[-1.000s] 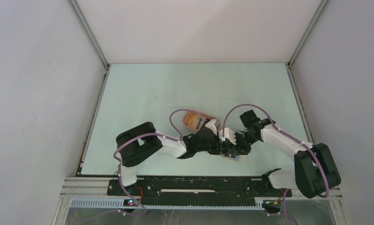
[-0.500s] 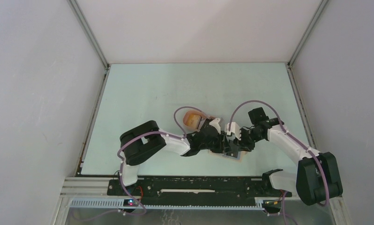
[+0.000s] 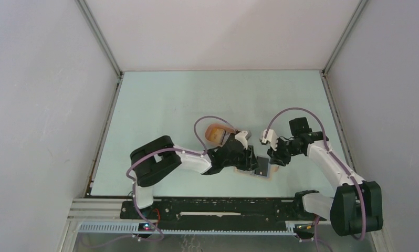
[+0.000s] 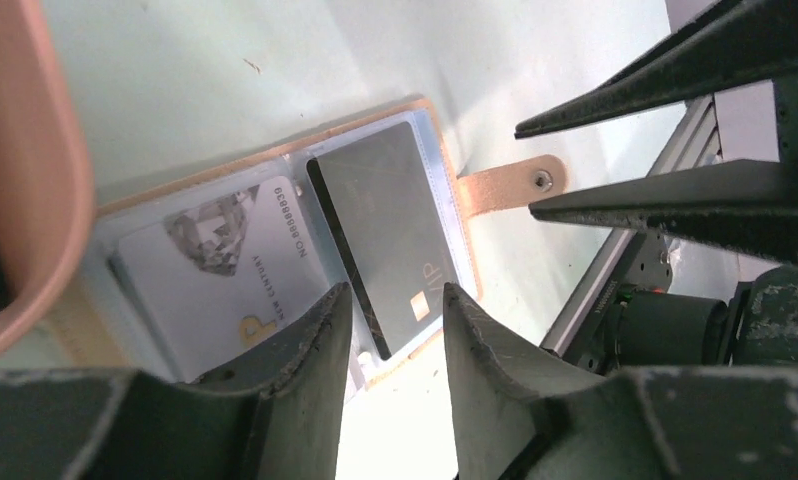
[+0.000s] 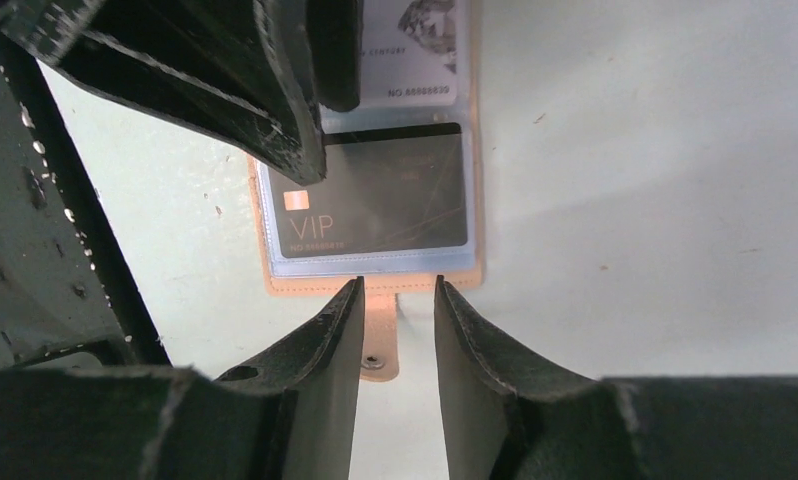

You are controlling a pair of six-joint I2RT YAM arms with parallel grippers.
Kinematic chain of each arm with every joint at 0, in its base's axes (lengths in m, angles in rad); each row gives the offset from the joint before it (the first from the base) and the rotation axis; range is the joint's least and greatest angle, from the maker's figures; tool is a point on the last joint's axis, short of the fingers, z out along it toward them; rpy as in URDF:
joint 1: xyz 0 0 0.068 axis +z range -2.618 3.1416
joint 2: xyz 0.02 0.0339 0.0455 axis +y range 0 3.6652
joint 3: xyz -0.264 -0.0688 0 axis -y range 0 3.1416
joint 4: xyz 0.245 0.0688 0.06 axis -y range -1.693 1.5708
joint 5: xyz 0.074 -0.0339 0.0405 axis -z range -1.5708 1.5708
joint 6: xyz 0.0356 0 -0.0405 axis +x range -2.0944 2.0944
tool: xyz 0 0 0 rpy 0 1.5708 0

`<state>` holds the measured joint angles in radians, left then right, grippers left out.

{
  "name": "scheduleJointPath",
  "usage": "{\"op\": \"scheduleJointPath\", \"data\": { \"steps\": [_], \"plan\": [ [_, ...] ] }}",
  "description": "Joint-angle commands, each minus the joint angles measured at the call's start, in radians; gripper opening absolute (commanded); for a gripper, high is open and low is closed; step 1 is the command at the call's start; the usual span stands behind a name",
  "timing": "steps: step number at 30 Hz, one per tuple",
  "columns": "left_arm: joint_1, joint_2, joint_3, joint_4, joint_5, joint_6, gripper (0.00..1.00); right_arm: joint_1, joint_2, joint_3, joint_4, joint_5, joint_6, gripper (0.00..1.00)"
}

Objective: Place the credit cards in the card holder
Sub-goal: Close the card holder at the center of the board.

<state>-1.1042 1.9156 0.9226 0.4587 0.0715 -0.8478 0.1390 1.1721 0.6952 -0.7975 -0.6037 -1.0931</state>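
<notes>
- The card holder [image 3: 269,176] lies opened flat on the counter [image 3: 165,105], close to its near edge and a little right of the middle.
- Two of the credit cards sit in the holder's clear sleeves, side by side.
- The black card [image 4: 380,215], marked VIP with a small gold chip, fills the sleeve on the side towards the right edge of the counter.
- The white card [image 4: 225,265], printed with a grey diamond, fills the sleeve on the side towards the left edge.
- A tan strap [image 5: 380,340] juts from the holder's edge beside the black card and lies flat on the counter, with a small snap stud [image 4: 543,180] near its tip.
- The left claw [image 4: 395,300] hangs over the open holder, released, jaws parted and nothing between them. Through the gap shows a corner of the black card.
- The right claw [image 5: 393,290] stands just beside the holder at the strap end, also released and empty. Its fingers point at the strap, which shows in the gap between them; whether they touch it I cannot tell.
- The two claws face each other across the holder, their tips close together but apart.
- A peach-orange tray [image 3: 214,134] sits just beyond the holder, towards the middle of the counter, partly hidden by the left arm.
</notes>
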Motion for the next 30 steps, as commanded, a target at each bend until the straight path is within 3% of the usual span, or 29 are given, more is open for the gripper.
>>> {"op": "scheduleJointPath", "data": {
  "steps": [1,9,13,15,17,21,26,30],
  "plan": [
    [0.002,-0.152,-0.047,-0.01,-0.114,0.126,0.45,-0.02,-0.049,0.063,-0.048,-0.073,0.03,0.41],
    [-0.025,-0.39,-0.18,0.007,-0.253,0.309,0.48,-0.034,-0.145,0.128,-0.097,-0.128,0.116,0.47],
    [-0.043,-0.538,-0.277,0.023,-0.369,0.4,0.49,-0.035,-0.218,0.15,-0.064,-0.129,0.236,0.62],
    [-0.048,-0.604,-0.326,0.03,-0.421,0.429,0.49,-0.035,-0.222,0.161,-0.065,-0.142,0.298,0.75],
    [-0.048,-0.669,-0.376,0.046,-0.464,0.451,0.51,-0.035,-0.196,0.177,-0.079,-0.156,0.348,0.78],
    [-0.048,-0.775,-0.456,0.054,-0.538,0.47,0.65,-0.035,-0.091,0.208,-0.129,-0.068,0.404,0.72],
    [-0.043,-0.868,-0.558,0.1,-0.629,0.413,0.98,-0.035,-0.062,0.163,-0.104,0.091,0.443,0.72],
    [-0.023,-0.9,-0.611,0.111,-0.576,0.356,1.0,-0.035,-0.046,0.127,-0.09,0.197,0.446,0.73]
  ]
}}
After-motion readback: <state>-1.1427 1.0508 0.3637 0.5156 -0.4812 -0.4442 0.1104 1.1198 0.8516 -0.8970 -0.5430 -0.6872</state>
